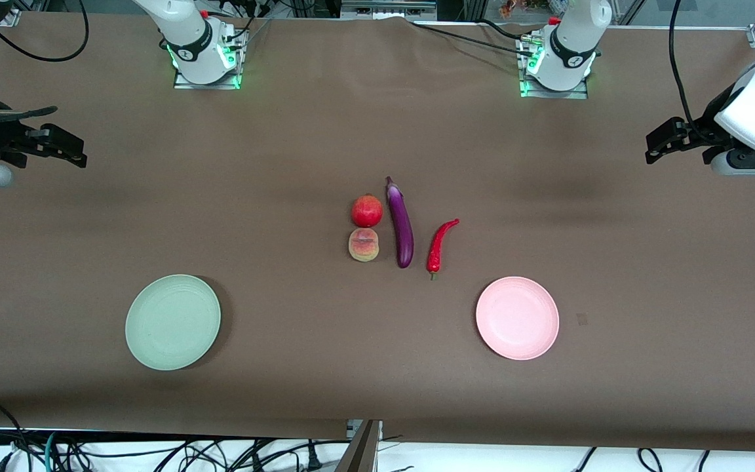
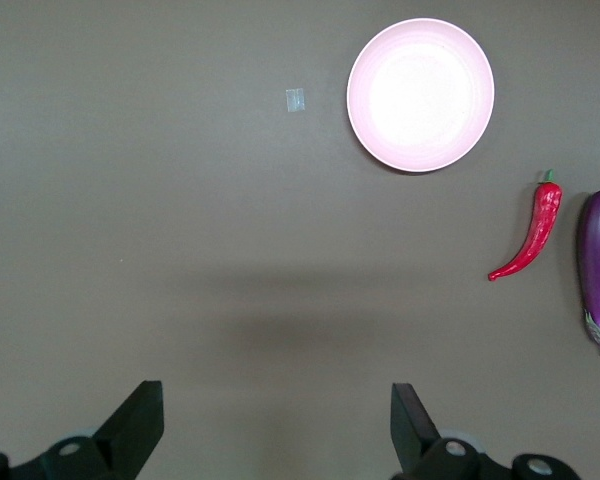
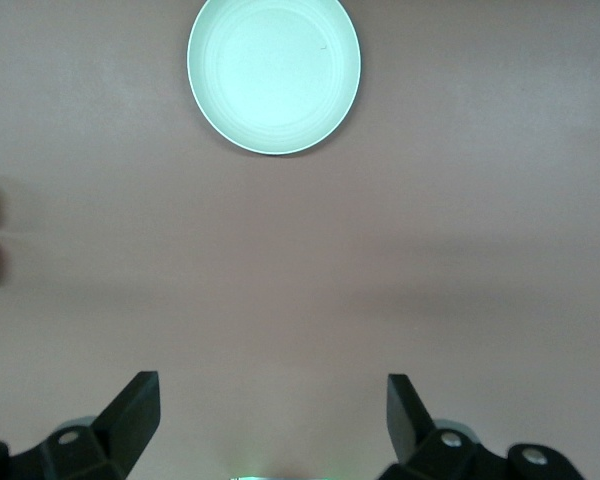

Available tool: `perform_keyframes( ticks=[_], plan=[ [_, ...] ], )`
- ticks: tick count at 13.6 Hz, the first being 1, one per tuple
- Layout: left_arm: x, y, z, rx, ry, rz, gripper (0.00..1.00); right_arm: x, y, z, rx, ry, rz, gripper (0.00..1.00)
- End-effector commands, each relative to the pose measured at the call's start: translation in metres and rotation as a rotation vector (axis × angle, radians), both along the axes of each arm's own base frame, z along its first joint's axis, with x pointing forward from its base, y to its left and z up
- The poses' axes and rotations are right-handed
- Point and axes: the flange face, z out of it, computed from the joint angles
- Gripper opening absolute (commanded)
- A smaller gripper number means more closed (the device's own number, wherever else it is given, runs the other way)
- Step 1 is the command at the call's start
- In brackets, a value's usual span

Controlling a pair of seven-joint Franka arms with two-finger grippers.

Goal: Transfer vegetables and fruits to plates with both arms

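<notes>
In the middle of the table lie a red pomegranate (image 1: 367, 211), a peach (image 1: 364, 244) just nearer the camera, a purple eggplant (image 1: 401, 226) beside them and a red chili (image 1: 441, 244). The green plate (image 1: 173, 322) sits toward the right arm's end and the pink plate (image 1: 517, 318) toward the left arm's end; both are empty. My left gripper (image 1: 654, 149) hangs open and empty over bare table at its end; its wrist view shows its gripper (image 2: 277, 400), the pink plate (image 2: 421, 94), chili (image 2: 529, 232) and eggplant (image 2: 598, 265). My right gripper (image 1: 76, 154) hangs open and empty at its end; its wrist view shows its gripper (image 3: 273, 395) and the green plate (image 3: 274, 75).
A small pale tape mark (image 1: 582, 319) lies on the brown table cover beside the pink plate, and also shows in the left wrist view (image 2: 296, 99). The arm bases (image 1: 206, 59) (image 1: 558, 65) stand along the table edge farthest from the camera. Cables hang below the nearest edge.
</notes>
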Motion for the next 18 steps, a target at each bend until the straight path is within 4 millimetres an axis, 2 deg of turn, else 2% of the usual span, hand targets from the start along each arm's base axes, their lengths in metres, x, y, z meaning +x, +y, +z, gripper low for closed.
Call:
perform_keyframes(
  ticks=[1, 8, 18],
  plan=[
    [0.006, 0.001, 0.004, -0.020, 0.000, -0.021, 1.00, 0.001, -0.005, 0.003, 0.001, -0.005, 0.006, 1.00],
    [0.005, 0.002, 0.004, -0.008, 0.001, -0.022, 1.00, 0.002, -0.004, 0.003, 0.001, -0.007, -0.005, 1.00],
    [0.010, 0.001, 0.001, -0.007, 0.005, -0.011, 1.00, 0.013, 0.005, -0.024, -0.005, 0.037, 0.009, 1.00]
  ],
)
